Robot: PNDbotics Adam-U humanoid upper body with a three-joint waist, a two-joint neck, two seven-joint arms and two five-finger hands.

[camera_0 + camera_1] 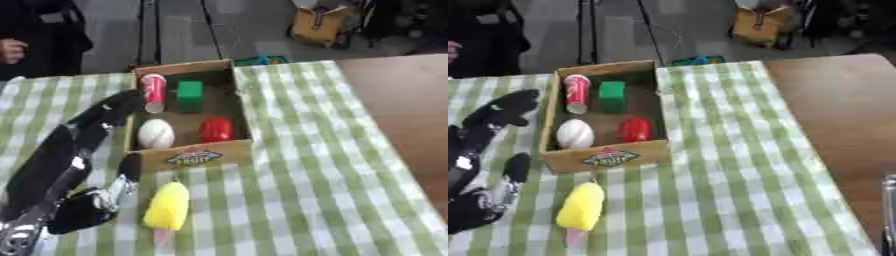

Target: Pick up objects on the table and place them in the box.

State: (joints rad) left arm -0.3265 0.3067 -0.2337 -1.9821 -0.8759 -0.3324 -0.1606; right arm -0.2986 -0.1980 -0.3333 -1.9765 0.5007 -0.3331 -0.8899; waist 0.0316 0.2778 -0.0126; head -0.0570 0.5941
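Yellow ice pop (168, 206) lies lengthwise, stick end toward the robot.
It sits just right of the open left hand (87, 150), below the box (210, 154).

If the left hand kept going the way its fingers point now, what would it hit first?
Probably the box: the open left hand points up-right, fingertips at its left wall, near the red can. Height is unclear, so it might pass over the rim.
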